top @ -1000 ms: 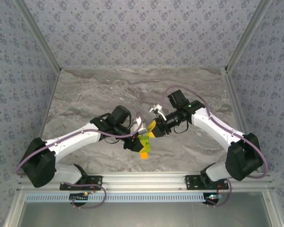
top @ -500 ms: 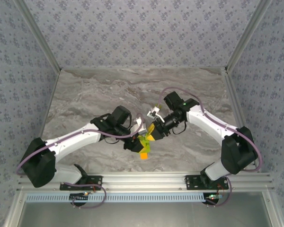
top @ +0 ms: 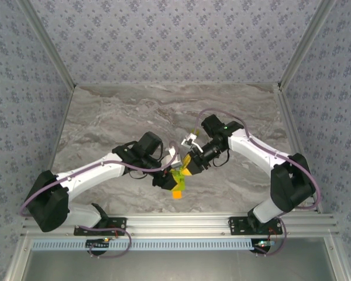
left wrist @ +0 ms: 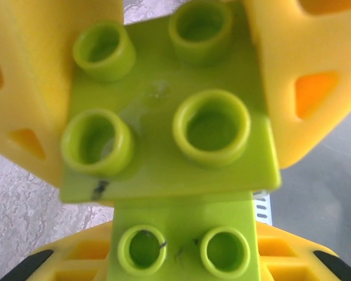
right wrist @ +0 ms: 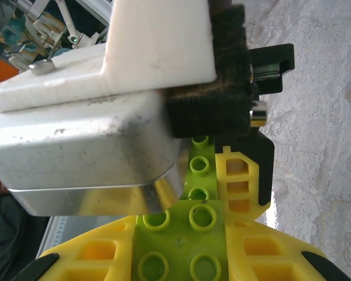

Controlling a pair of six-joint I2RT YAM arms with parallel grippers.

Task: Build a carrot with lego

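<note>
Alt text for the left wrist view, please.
A lime-green four-stud brick, clamped by the yellow-fingered right end effector, overlaps a narrower lime-green brick held by the left end effector at the bottom edge. Marble table behind.

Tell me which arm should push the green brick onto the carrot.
Right, probably: the right gripper clamps the square green brick meeting the carrot, which the left gripper holds by its green end as a base.

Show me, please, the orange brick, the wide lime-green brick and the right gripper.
orange brick (top: pixel 177 194): top view, its upper face.
wide lime-green brick (left wrist: pixel 152 161): left wrist view, flat top between studs.
right gripper (right wrist: pixel 180 240): right wrist view, midway between its fingertips.
</note>
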